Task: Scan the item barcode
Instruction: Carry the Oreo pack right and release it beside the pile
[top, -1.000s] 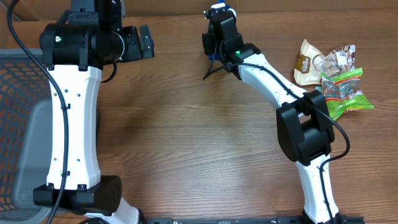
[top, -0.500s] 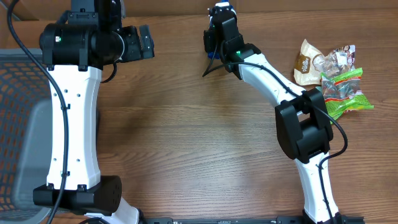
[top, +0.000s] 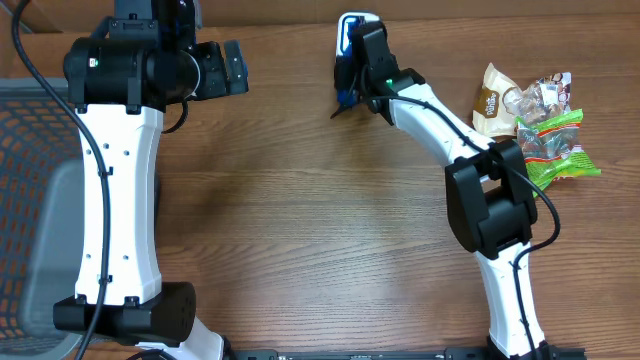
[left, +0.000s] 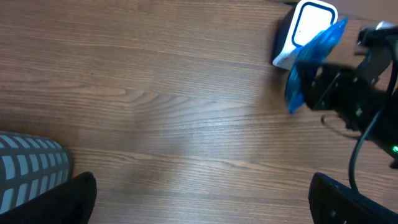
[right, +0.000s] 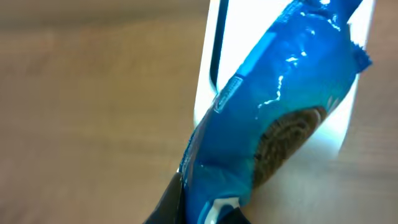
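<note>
Right end effector (right: 199, 210) pinches one blue packet (right: 267, 118) before one scanner (left: 303, 26).

Right wrist view: blue packet (right: 273, 124) is blurred, print unreadable, lower end cut off by the bottom edge. Overhead view: right arm (top: 430, 120) hides most of the packet and part of the scanner (top: 348, 22). Left wrist view: left gripper fingers (left: 68, 199) are cropped at both bottom corners.

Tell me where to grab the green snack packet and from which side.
Probably its outer right end, coming down from above: the green snack packet lies flat, that flared end juts clear of the pile, while its left end sits against the brown packet.
</note>
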